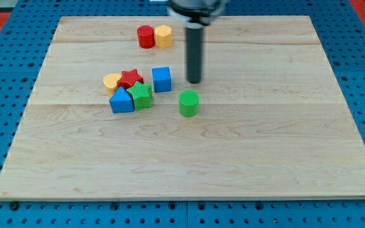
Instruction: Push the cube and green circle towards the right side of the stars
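The blue cube sits left of centre, just right of the red star. The green star lies below the red star, touching the blue triangle. The green circle stands alone, below and right of the cube. My tip is down on the board, to the right of the blue cube and just above the green circle, touching neither.
A yellow heart sits left of the red star. A red cylinder and a yellow block stand together near the view's top. The wooden board is ringed by a blue pegboard.
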Available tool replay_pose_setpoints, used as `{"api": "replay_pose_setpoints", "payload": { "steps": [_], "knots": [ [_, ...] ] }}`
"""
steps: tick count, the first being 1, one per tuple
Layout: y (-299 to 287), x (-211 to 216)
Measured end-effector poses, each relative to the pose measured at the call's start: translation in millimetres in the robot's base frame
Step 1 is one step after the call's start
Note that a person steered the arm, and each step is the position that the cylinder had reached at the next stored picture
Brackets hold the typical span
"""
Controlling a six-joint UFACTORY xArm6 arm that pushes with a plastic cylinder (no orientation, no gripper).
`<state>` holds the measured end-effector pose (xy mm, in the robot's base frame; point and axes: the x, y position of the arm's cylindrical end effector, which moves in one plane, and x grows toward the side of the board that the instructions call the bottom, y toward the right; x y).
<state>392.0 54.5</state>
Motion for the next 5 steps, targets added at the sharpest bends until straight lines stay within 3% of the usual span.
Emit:
{"api": "replay_pose_setpoints", "payload": {
  "steps": [1,2,3,5],
  "knots": [
    [65.9,50.5],
    [48.9,87.6],
    [6.9,93.1],
    [-83.5,52.1]
  ]
}}
